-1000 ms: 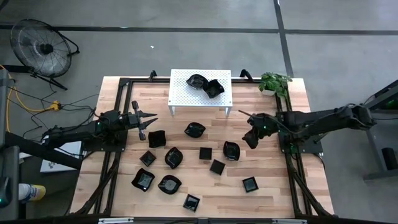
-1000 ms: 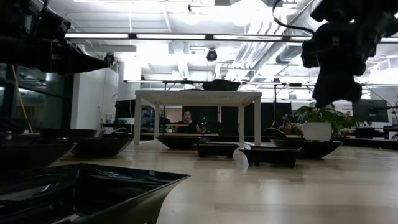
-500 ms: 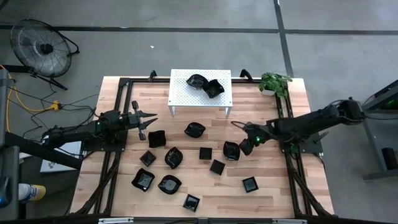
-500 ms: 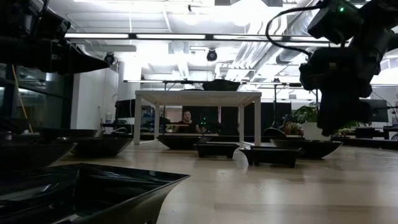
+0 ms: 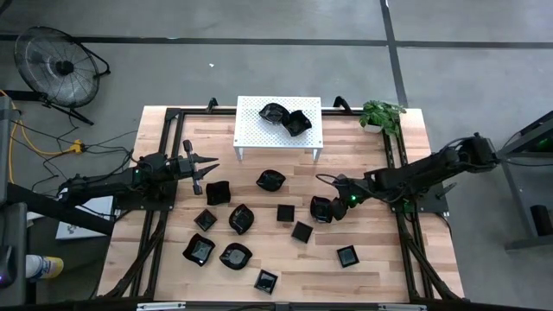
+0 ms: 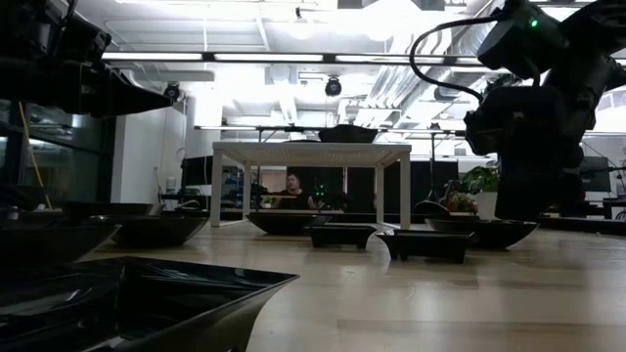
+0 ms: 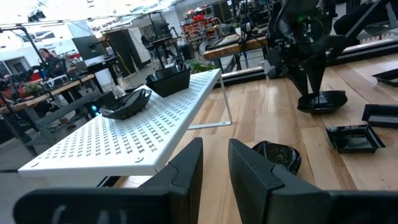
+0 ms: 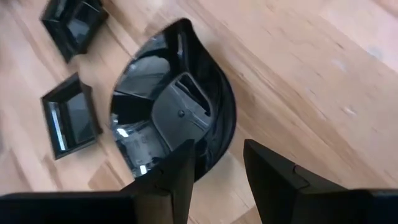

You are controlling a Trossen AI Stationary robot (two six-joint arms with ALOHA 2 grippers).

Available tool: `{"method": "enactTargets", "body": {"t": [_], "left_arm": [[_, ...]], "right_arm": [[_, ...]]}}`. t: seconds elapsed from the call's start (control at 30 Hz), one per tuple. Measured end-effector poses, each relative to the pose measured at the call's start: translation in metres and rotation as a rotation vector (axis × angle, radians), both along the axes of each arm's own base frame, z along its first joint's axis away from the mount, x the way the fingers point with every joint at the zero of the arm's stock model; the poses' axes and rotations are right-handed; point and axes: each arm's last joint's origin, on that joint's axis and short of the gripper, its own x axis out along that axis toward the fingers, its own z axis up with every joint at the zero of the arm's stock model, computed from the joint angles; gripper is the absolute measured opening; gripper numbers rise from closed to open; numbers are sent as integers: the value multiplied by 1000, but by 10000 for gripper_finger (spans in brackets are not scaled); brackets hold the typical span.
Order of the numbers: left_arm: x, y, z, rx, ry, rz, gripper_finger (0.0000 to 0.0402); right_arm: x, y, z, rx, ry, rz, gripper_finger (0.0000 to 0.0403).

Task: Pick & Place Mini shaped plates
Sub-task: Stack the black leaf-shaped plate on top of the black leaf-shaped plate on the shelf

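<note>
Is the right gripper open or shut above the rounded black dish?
Open. In the right wrist view the right gripper's two fingers stand apart, with the rim of the rounded dish showing between them.

Desk (image 5: 363,268): light wooden planks, black frame rails along its edges.
Back edge, middle: white perforated stand (image 5: 259,131).
Back right corner: potted plant (image 5: 381,113).
Centre to front: mini shaped plates (image 5: 285,212), scattered directly on the wood.

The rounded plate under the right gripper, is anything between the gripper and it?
Nothing visible. The right gripper hangs open straight over the rounded plate, its fingers straddling the near rim. Two square plates lie off to one side, clear of the approach.
</note>
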Motion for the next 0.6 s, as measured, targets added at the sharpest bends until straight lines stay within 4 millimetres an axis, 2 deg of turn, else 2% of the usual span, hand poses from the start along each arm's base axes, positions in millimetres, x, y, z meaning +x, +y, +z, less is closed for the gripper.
{"method": "enactTargets", "body": {"t": [0.3, 0.6], "left_arm": [[0, 0, 0, 0, 0, 0, 74], [0, 0, 0, 0, 0, 0, 74]], "right_arm": [[3, 0, -3, -3, -10, 5, 126], [3, 1, -2, -5, -14, 44, 63]]}}
